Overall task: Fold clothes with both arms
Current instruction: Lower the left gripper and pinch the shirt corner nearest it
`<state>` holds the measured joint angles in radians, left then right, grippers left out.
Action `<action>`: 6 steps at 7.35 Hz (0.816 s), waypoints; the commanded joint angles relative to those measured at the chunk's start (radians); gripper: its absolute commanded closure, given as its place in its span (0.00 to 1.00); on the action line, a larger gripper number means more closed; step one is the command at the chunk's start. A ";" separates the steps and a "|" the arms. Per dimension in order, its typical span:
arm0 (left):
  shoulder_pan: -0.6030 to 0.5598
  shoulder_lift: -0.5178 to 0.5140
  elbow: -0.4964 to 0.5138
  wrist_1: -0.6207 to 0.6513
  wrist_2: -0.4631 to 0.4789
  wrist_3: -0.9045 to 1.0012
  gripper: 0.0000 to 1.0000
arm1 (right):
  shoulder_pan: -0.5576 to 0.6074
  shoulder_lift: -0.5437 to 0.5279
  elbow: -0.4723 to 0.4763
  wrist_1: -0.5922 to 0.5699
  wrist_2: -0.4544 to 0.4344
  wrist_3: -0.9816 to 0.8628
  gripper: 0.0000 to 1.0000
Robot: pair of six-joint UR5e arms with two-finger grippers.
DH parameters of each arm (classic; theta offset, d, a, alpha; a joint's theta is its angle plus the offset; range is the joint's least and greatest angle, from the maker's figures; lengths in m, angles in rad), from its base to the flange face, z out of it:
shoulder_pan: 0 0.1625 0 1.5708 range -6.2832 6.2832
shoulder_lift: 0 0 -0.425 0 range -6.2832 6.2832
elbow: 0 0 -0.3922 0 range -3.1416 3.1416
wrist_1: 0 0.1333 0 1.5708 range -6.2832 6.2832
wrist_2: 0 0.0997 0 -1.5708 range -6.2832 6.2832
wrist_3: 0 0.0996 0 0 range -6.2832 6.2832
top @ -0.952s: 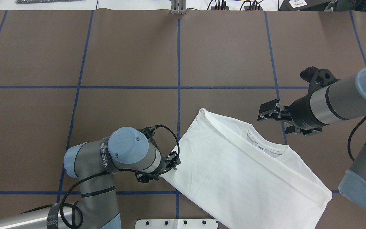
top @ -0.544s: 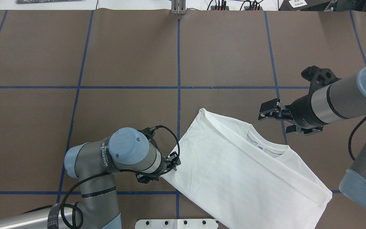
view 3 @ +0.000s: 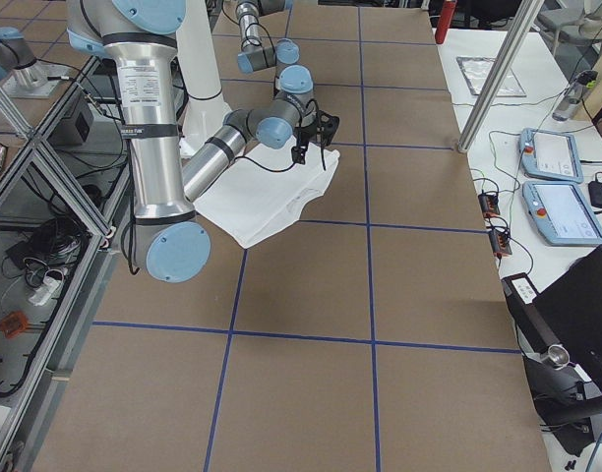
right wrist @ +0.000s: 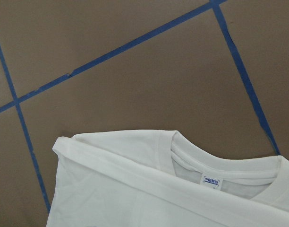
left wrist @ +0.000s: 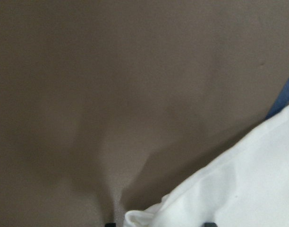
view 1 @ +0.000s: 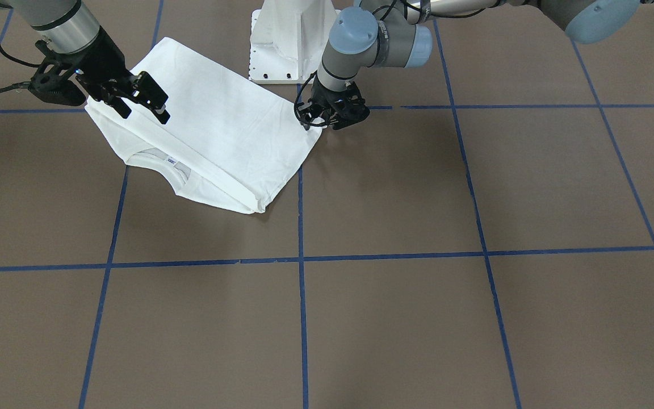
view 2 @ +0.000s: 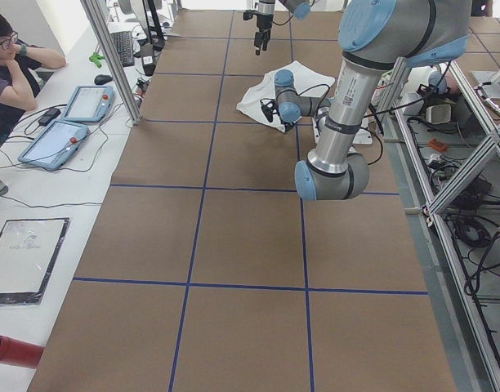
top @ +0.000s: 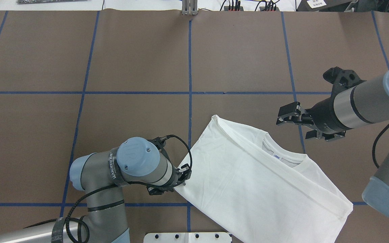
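I am positioning my left gripper (top: 182, 175) low on the table (top: 130, 60), at the left corner of the white T-shirt (top: 258, 189). In the left wrist view its fingertips (left wrist: 110, 223) are standing apart, and the bunched corner of the cloth is lying between them, not clamped. I am hovering my right gripper (top: 295, 125) above the table just beyond the collar (top: 282, 157), clear of the cloth, with its jaws spread and holding nothing. The T-shirt is lying folded and flat, just beside the white pedestal (top: 187, 237).
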<state>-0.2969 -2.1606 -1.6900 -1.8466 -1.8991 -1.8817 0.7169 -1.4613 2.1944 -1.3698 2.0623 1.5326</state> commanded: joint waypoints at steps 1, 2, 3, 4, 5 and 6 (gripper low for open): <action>0.001 -0.001 -0.011 0.000 -0.003 0.001 1.00 | 0.006 -0.001 -0.001 0.000 0.002 0.000 0.00; 0.001 -0.005 -0.013 0.001 -0.003 0.001 1.00 | 0.010 -0.001 -0.001 0.000 0.002 0.000 0.00; -0.008 -0.007 -0.014 0.003 0.002 0.009 1.00 | 0.010 -0.001 -0.001 0.000 0.002 0.000 0.00; -0.042 -0.010 -0.025 0.010 0.003 0.048 1.00 | 0.012 0.001 0.001 0.000 0.002 0.000 0.00; -0.083 -0.008 -0.028 0.012 0.006 0.055 1.00 | 0.027 -0.002 0.002 0.000 0.002 0.000 0.00; -0.129 -0.008 -0.027 0.016 0.005 0.122 1.00 | 0.030 -0.001 0.001 0.000 0.002 0.000 0.00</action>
<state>-0.3713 -2.1689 -1.7152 -1.8352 -1.8948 -1.8191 0.7393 -1.4621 2.1955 -1.3698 2.0647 1.5325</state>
